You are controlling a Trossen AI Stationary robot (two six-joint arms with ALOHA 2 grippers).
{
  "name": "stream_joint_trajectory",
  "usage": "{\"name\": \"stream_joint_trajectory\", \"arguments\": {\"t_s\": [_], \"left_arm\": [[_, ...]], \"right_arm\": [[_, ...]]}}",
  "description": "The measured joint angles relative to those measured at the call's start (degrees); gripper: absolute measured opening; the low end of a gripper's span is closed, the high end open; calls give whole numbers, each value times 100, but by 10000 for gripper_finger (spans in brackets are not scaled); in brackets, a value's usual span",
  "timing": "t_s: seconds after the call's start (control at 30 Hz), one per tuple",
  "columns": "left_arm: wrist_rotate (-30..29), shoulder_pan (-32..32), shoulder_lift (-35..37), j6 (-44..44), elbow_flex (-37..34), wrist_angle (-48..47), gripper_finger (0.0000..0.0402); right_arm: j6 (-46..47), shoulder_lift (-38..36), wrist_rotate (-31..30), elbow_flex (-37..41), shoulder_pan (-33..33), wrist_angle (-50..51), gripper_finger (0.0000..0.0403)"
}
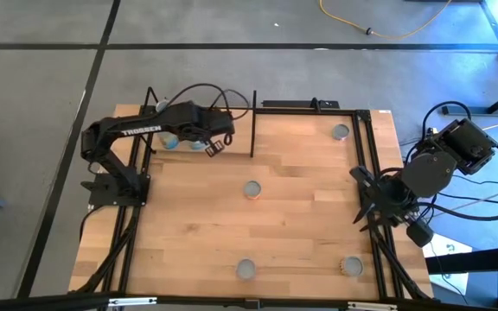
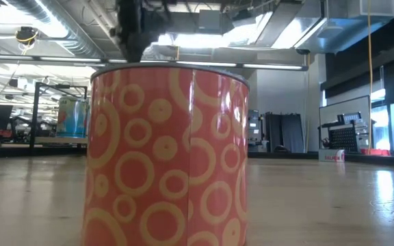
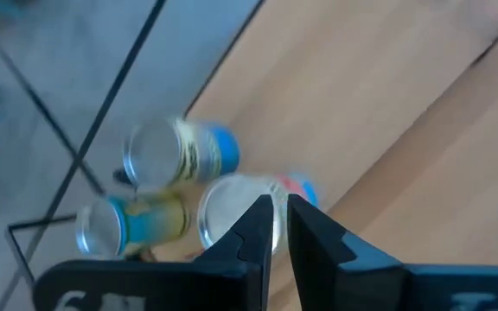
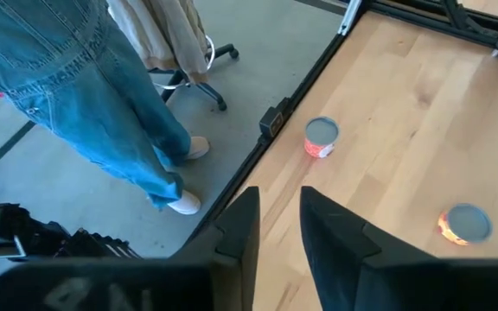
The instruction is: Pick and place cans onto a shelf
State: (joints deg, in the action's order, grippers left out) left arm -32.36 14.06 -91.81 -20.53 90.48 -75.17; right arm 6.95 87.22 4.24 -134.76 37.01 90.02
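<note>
Three cans stand on their bases at the far-left corner, on the shelf [image 1: 242, 130], a light board framed by black rods. Two have blue and yellow labels [image 3: 175, 155] [image 3: 124, 226]; one is red-labelled [image 3: 232, 212]. My left gripper [image 3: 275, 216] hangs above the red one, open by a narrow gap with nothing between its fingers. In the high view it [image 1: 215, 145] is just right of those cans [image 1: 199, 143]. Several more cans stand on the table [image 1: 252, 189] [image 1: 341, 132] [image 1: 245, 269] [image 1: 351, 266]. My right gripper [image 4: 279, 220] waits open, raised at the right edge [image 1: 368, 203].
A person in jeans [image 4: 102, 104] stands beside the table near my right arm, with a chair base [image 4: 206, 73] behind. Black frame rods [image 1: 253, 121] rise around the shelf and run along the table's sides [image 1: 372, 173]. An orange-red can [image 2: 166, 157] fills the low view.
</note>
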Motion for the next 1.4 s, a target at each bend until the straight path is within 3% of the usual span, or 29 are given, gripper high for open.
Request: {"name": "stream_joint_trajectory", "arguments": {"t_s": [0.27,0.43,0.67,0.97,1.17,1.4], "left_arm": [[-7,-1006,0,230,1251,17,30],[89,-1819,102,291,1502,-16,30],[107,-3050,714,-358,1140,135,30],[-286,-4265,1295,-1357,457,552,30],[253,-4698,1126,-1473,170,684,30],[981,-4955,1038,-1482,-122,1793,30]], "right_arm": [[-140,0,-143,30,2,-4,88],[-183,7,-228,231,0,3,88],[-57,-376,-473,801,2,-8,88],[1402,-1173,-1022,2274,3,-18,88],[2553,-1605,-805,3475,2,11,88],[3487,-1670,-597,4477,0,-114,88]]}}
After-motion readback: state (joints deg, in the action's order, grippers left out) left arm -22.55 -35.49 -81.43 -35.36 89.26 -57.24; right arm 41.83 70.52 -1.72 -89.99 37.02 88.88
